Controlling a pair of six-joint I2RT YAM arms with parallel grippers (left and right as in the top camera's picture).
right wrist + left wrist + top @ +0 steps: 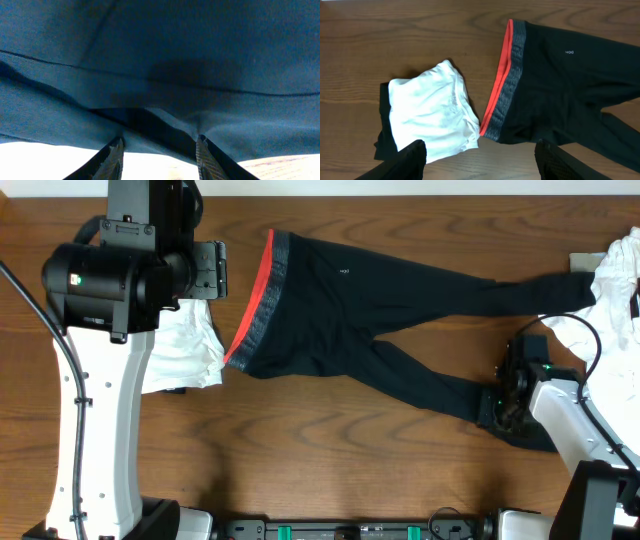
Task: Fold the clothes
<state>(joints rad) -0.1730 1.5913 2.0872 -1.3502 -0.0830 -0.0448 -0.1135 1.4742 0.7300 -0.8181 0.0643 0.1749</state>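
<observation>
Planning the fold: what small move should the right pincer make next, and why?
Probably close the right pincer on the trousers: its jaws stand apart partway along the lower leg, with black fabric between them that is not yet gripped.

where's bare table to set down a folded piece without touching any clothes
Widest bare wood: the front middle, between the trousers and the front edge. A narrower strip runs behind the trouser legs. Crowded: the white garment at left, the white pile at right.
</observation>
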